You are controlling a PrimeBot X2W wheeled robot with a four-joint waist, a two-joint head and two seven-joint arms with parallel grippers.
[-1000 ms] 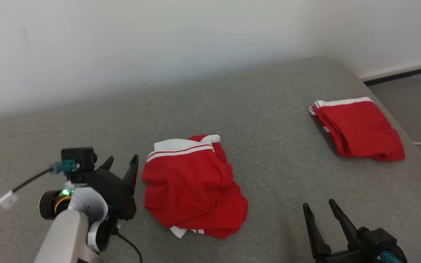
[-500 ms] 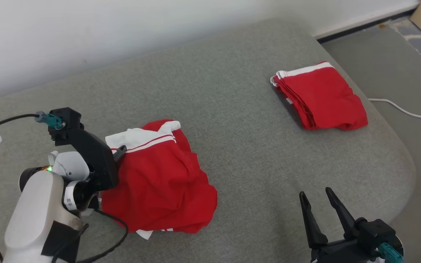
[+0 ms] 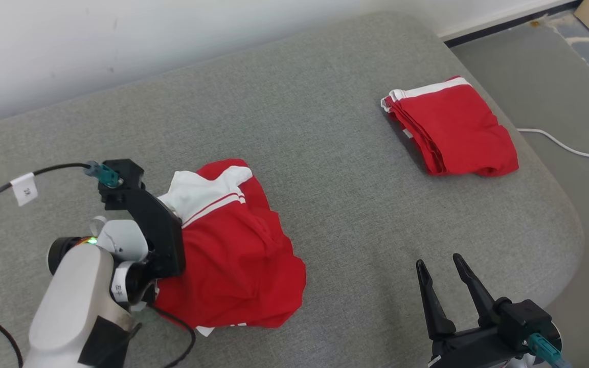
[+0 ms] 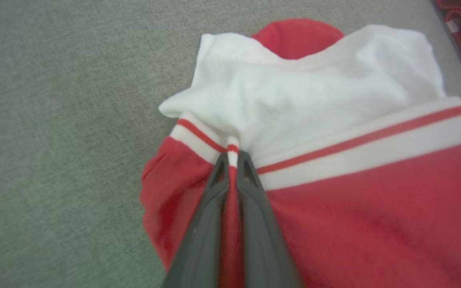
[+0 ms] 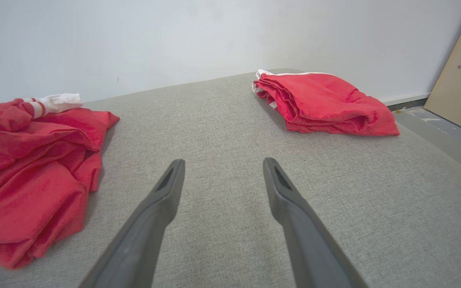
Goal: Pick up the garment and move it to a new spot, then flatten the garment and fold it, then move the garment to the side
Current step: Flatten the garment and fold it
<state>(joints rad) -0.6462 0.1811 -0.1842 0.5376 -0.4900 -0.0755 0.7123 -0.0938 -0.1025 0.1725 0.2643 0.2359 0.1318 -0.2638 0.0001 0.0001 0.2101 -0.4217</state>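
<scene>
Pinching: left gripper point(image 4: 232, 155) holds garment point(image 3: 233, 255) by its band point(image 4: 334, 148).
Garment axis: band end points to cushion's point(image 3: 325, 153) far edge.
Right gripper point(image 3: 438, 260): fingers wide.

**Tally by kind**

Two red garments lie on one grey cushion point(image 3: 325, 153): a crumpled garment point(image 3: 233, 266) at its front left, a folded garment point(image 3: 453, 128) at its far right. Two grippers: left gripper point(image 4: 232, 156), right gripper point(image 3: 438, 260). One white cable point(image 3: 570, 150) beside the cushion.

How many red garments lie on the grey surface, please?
2: a crumpled red-and-white fabric garment pinched in the left claw, and a folded red fabric garment at the far right.
</scene>
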